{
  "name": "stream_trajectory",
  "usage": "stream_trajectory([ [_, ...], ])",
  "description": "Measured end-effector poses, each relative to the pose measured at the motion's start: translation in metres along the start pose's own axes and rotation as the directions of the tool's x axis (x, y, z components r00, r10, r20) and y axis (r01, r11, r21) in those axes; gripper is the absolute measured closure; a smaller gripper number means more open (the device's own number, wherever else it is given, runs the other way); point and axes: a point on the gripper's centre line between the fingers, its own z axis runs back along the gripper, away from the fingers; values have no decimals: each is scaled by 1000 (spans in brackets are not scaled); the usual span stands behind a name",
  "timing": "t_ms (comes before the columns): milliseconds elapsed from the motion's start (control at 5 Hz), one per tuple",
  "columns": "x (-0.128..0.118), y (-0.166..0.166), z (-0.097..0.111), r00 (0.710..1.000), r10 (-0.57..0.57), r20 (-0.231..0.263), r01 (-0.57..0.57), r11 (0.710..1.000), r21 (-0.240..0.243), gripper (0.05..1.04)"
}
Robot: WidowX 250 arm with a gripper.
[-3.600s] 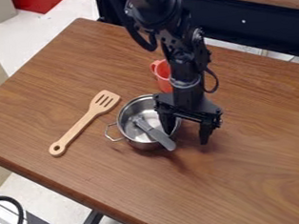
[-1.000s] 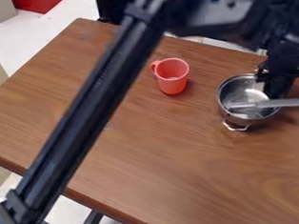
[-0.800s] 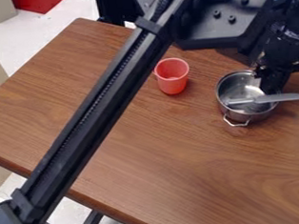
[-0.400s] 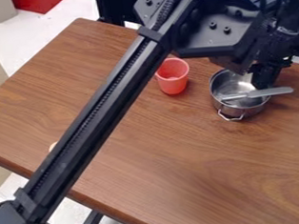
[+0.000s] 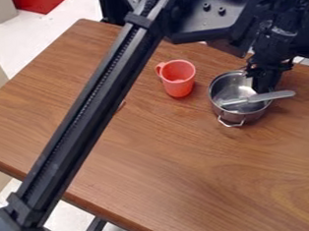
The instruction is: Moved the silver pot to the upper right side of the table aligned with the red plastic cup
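Observation:
At the right rim of the silver pot, the black gripper [image 5: 265,79] points down and is shut on that rim, its fingertips partly hidden. The silver pot [image 5: 230,87] stands upright on the right upper part of the table, its wire handle toward the front. A grey-handled utensil [image 5: 272,96] lies in it, the handle sticking out over the right rim. Left of the pot and a little higher in the view is the red plastic cup [image 5: 179,80], upright, with a gap between them.
The arm's long black link crosses the wooden table [image 5: 187,169] from lower left to top centre, over the left half. The table's far edge runs behind the cup and pot. A dark structure stands beyond it.
Since 3.6 seconds ago, the pot and utensil are farther right, with the pot's handle turned toward the front. Over the last second, gripper and pot have shifted left together.

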Motion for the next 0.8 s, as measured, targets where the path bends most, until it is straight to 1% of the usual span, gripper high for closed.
stream_trajectory([
  [200, 1, 7, 1, 999, -38, -28, 37, 999, -24, 643],
  [400, -1, 17, 0, 999, -32, -30, 31, 999, -21, 351],
  [600, -3, 24, 0, 997, -43, -61, 42, 999, -18, 110],
  [800, -5, 32, 7, 993, -68, -97, 66, 997, -30, 89],
])
